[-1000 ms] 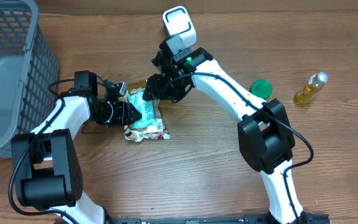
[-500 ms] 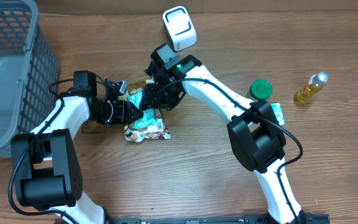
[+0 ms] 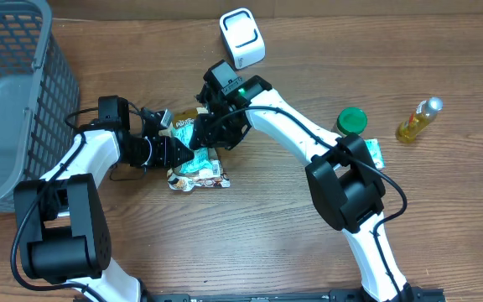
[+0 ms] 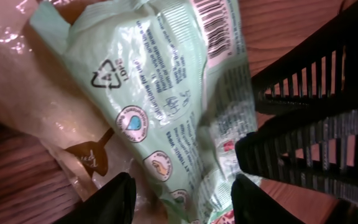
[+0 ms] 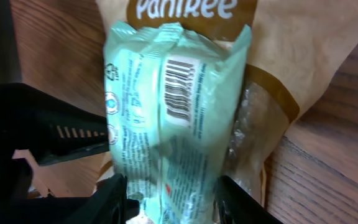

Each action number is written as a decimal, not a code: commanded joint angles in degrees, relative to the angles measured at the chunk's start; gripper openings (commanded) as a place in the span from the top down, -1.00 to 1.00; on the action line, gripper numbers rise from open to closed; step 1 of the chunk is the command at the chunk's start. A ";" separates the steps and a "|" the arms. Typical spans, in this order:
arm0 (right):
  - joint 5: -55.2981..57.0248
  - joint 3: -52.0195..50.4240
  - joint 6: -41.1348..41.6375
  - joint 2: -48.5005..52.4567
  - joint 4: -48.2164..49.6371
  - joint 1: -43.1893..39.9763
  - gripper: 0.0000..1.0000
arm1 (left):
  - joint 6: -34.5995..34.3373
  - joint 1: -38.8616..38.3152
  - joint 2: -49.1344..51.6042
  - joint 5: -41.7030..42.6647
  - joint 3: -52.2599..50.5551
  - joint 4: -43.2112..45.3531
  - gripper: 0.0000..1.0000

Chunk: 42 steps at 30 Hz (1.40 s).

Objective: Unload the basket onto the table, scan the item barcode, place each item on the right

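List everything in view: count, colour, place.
basket: one, grey, far left
scanner: one, white, top centre
mint packet: one, pale green, barcode showing, between both pincers
brown packet: one, tan, under the mint packet
jar: one, green lid, right of centre
bottle: one, yellow, far right
small packet: one, green and white, beside the right arm, partly hidden
table: one, brown wood
left pincer: one, black, astride the mint packet
right pincer: one, black, astride the mint packet

Seen from overhead, the left hand (image 3: 173,152) and right hand (image 3: 207,134) cover much of the mint-green packet (image 3: 195,158) (its print too small to read). The picture's edge crops the grey basket (image 3: 61,80).
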 commanded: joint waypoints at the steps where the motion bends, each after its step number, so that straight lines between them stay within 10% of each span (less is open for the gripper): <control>1: 0.02 -0.37 0.09 0.61 1.62 0.28 0.12 | 0.87 -0.55 -0.26 -1.57 -0.90 0.15 -0.01; 5: 0.04 -0.37 0.04 0.61 4.00 -0.24 -0.35 | 0.85 -1.31 -0.26 -3.28 -1.11 0.76 0.19; 13: 0.04 -0.37 -0.02 0.61 5.70 -1.95 -0.51 | 0.85 -2.73 -0.26 -5.55 -3.45 3.91 0.47; 42: 2.40 -2.97 1.36 2.47 11.56 0.57 -0.06 | 0.87 -2.78 -0.24 -14.60 -3.52 5.46 0.88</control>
